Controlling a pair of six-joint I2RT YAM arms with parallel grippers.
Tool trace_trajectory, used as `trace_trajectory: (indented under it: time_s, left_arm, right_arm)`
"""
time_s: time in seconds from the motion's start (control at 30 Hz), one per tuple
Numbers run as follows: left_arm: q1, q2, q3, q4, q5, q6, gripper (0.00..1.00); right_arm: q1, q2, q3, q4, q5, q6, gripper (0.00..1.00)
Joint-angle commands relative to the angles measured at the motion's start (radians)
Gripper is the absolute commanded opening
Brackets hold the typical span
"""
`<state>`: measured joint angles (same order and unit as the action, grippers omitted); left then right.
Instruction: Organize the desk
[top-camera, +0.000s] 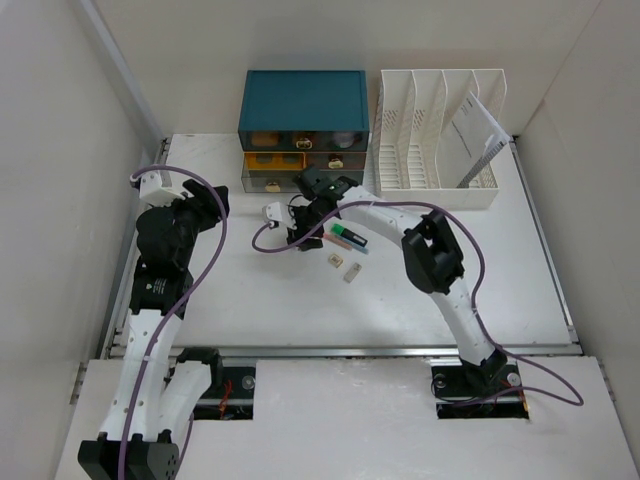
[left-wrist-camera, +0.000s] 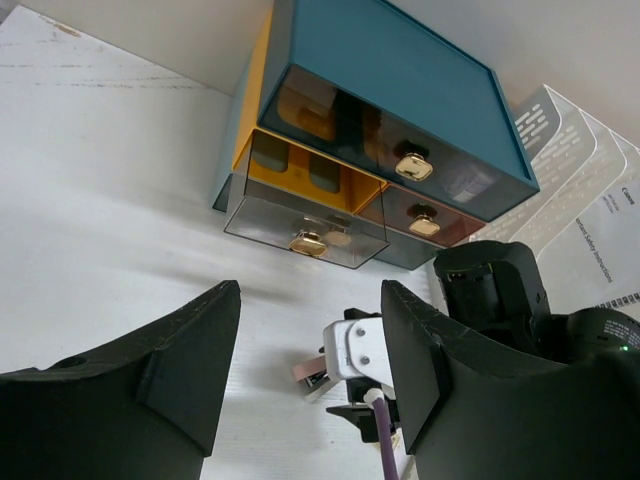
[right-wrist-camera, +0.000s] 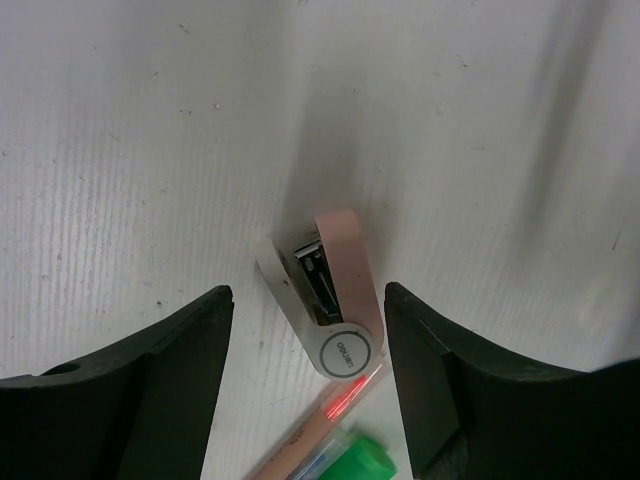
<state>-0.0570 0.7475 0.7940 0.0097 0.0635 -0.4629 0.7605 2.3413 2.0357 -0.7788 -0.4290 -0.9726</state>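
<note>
A small pink-and-white plastic stapler (right-wrist-camera: 332, 297) lies mid-frame between the right arm's jaws, wide open and empty, its long axis pointing up-frame.

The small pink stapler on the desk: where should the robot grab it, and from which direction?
Grip the stapler across its middle, from straight above. It lies flat, and its long pink and white sides face the open fingers of the right end effector, which straddle it. The round hinge end sits close to the pens.
</note>
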Motion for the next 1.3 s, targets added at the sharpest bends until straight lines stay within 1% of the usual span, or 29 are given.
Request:
trace_trajectory:
  time_s: [0.0, 0.2, 0.27, 0.3, 0.33, 0.4, 0.43, 0.57, 0.63, 0.8, 0.87, 0.97, 1.0, 1.13, 1.27]
  left_arm:
    - [0.002, -0.019, -0.001, 0.041, 0.013, 0.015, 0.56]
    - [0.002, -0.019, -0.001, 0.041, 0.013, 0.015, 0.56]
    - [0.002, -0.028, -0.001, 0.041, 0.013, 0.015, 0.56]
    - [0.002, -0.028, -0.001, 0.041, 0.013, 0.015, 0.57]
    - [0.002, -0.028, -0.001, 0.041, 0.004, 0.015, 0.57]
    - [0.002, -0.028, -0.001, 0.041, 0.004, 0.015, 0.57]
    - [0.002, -0.028, -0.001, 0.041, 0.004, 0.015, 0.57]
    - [0.002, -0.028, -0.001, 0.041, 0.004, 0.015, 0.57]
    - [0.002, -0.028, -0.001, 0.041, 0.004, 0.015, 0.57]
    - [0.002, -0.028, -0.001, 0.041, 0.004, 0.015, 0.57]
    - [0.002, -0.028, -0.001, 0.041, 0.004, 0.015, 0.57]
    - [0.002, -0.028, -0.001, 0.041, 0.004, 0.015, 0.57]
    - [0.002, -0.028, -0.001, 0.041, 0.004, 0.015, 0.57]
    - [0.002, -0.028, -0.001, 0.041, 0.013, 0.015, 0.57]
    - [0.002, -0.028, -0.001, 0.041, 0.013, 0.015, 0.57]
  right_arm:
    - [0.0, 0.019, 0.047, -0.017, -0.01, -0.015, 0.68]
    - [-0.009, 0.058, 0.09, -0.017, 0.01, -0.015, 0.68]
    - [-0.009, 0.068, 0.09, -0.017, 0.01, -0.006, 0.64]
    - [-0.009, 0.069, 0.09, -0.017, 0.01, -0.006, 0.61]
    - [-0.009, 0.069, 0.09, -0.017, 0.019, -0.006, 0.5]
    - [-0.009, 0.069, 0.09, -0.017, 0.019, 0.005, 0.38]
    - [-0.009, 0.069, 0.09, -0.017, 0.019, 0.005, 0.3]
    - [-0.009, 0.033, 0.058, -0.008, 0.019, 0.005, 0.18]
    - [-0.009, 0.003, 0.044, -0.008, 0.007, 0.014, 0.16]
    - [-0.009, -0.094, 0.034, -0.027, -0.037, 0.051, 0.16]
    - [-0.009, -0.16, 0.034, -0.027, -0.037, 0.077, 0.16]
    - [-0.009, -0.226, 0.082, -0.027, -0.037, 0.104, 0.16]
    - [-0.009, -0.235, 0.128, -0.027, -0.037, 0.104, 0.18]
    - [-0.009, -0.246, 0.25, -0.048, -0.011, 0.129, 0.19]
    - [-0.009, -0.231, 0.316, 0.003, 0.058, 0.149, 0.19]
